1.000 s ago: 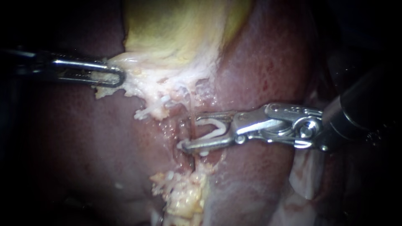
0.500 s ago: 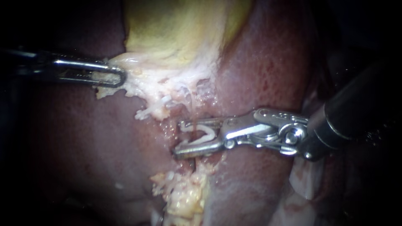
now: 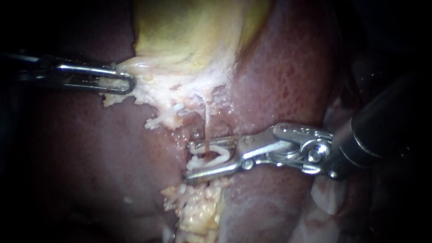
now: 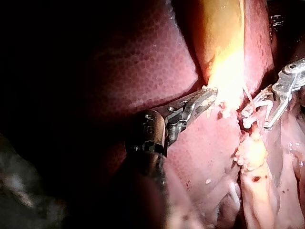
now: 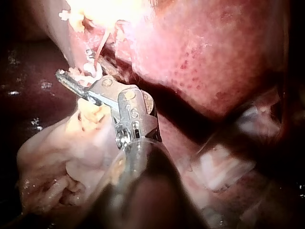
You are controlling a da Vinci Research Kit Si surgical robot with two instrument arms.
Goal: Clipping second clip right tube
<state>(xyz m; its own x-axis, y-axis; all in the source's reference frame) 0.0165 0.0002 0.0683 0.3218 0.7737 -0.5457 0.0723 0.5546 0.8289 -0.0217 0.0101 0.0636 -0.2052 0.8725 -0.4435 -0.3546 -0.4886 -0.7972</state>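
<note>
R instrument [image 3: 189, 161] jaws are holding open white clip [image 3: 223, 155], legs straddling thin tube [image 3: 205, 121] hanging below gallbladder [image 3: 189, 36], against liver [image 3: 279, 72]. L instrument [image 3: 128, 83] jaws are gripping gallbladder's pale edge, well apart from tube.

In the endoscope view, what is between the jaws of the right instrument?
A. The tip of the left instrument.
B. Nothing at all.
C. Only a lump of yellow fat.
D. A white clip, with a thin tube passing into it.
D: the right instrument holds a white clip between its jaws, and the thin tube runs down into it. The left instrument is apart, shut on pale tissue.
</note>
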